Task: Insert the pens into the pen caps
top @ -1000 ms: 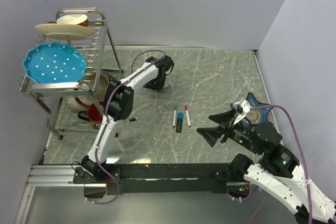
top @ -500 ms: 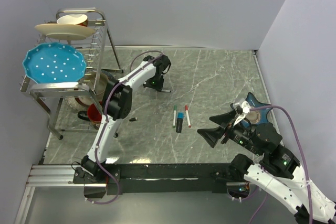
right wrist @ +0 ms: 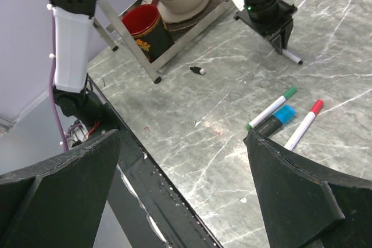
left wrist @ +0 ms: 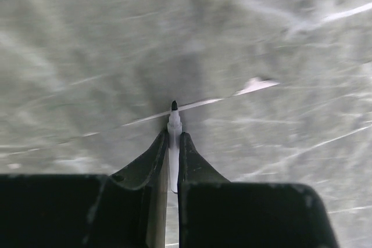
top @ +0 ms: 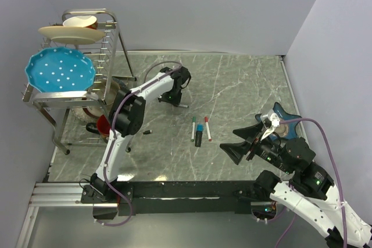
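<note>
My left gripper (top: pixel 174 98) is at the far middle of the table, shut on a thin white pen (left wrist: pixel 173 129) with a bare black tip that sticks out past the fingertips, low over the marble. The pen's end shows in the top view (top: pixel 183 105) and in the right wrist view (right wrist: pixel 292 56). Three pens lie side by side mid-table: a green-capped one (top: pixel 193 127), a thicker black one with a blue cap (top: pixel 199 135) and a red-capped one (top: pixel 207 128). A small black cap (top: pixel 147 132) lies loose to their left. My right gripper (top: pixel 244 140) is open and empty, right of the pens.
A metal dish rack (top: pixel 107 56) stands at the far left with a blue plate (top: pixel 60 71), a cream plate, bowls and a red cup (right wrist: pixel 146 27). A teal star-shaped object (top: pixel 283 114) lies at the right edge. The table's near edge (right wrist: pixel 145 178) runs under my right gripper.
My left gripper has moved slightly toward the near side with the white pen held in it. The right arm has barely shifted. The pens and black cap on the table have not moved.
</note>
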`<state>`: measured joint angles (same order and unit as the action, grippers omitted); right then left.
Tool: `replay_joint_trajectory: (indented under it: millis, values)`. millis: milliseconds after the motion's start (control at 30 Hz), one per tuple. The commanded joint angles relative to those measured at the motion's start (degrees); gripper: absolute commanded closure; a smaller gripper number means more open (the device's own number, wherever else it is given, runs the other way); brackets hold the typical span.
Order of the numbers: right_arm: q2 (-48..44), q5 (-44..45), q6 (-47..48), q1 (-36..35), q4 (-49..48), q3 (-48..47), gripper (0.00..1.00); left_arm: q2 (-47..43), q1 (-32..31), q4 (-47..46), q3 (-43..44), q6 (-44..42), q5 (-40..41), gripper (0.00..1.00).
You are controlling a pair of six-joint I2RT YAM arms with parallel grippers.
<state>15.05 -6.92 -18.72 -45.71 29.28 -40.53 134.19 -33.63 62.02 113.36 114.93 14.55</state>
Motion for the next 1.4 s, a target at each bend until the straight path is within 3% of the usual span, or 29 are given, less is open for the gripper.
replay_joint_trajectory:
  millis: [0, 300, 467, 700, 800, 867, 1000, 1200, 1367]
  values:
    - [-0.20, -1.25, -1.23, 0.10, -2.03, -0.60, 0.03, -2.69, -3.11, 5.39, -7.61, -0.06, 3.02, 0.99]
    - [-1.60, -1.26, -2.55, 0.10, -0.89, -0.16, 0.03, -6.05, -4.08, 6.45, -13.16, -9.46, 8.04, 0.99]
    - [-2.21, -0.73, -3.16, 0.10, -0.80, 0.45, 0.03, -5.88, -4.25, 0.48, -18.69, -14.55, 3.83, 0.92]
    - [-1.60, -0.55, -2.90, 0.10, -0.19, -0.77, 0.03, -2.18, -4.78, 2.58, -15.01, -16.85, 2.07, 0.81]
    - [-2.04, -0.29, -3.07, 0.10, 0.25, -0.78, 0.03, -1.92, -5.39, 2.23, -15.97, -16.50, 2.15, 0.80]
    - [-3.26, -0.11, -3.43, 0.10, 0.60, -0.25, 0.03, -1.74, -5.57, 2.06, -17.12, -15.79, 1.19, 0.82]
    - [-4.94, 0.59, -3.60, 0.10, 1.48, 0.28, 0.02, -1.56, -5.66, 1.53, -17.65, -16.14, 0.75, 0.99]
    - [-2.92, -1.60, -4.66, 0.01, -0.79, 0.89, 0.02, -3.75, -6.63, 2.22, -17.04, -17.81, 3.72, 0.99]
    - [2.00, -2.13, -8.52, 0.10, -3.61, 2.65, 0.06, -10.87, -7.24, -0.75, -18.17, -22.03, 7.34, 0.99]
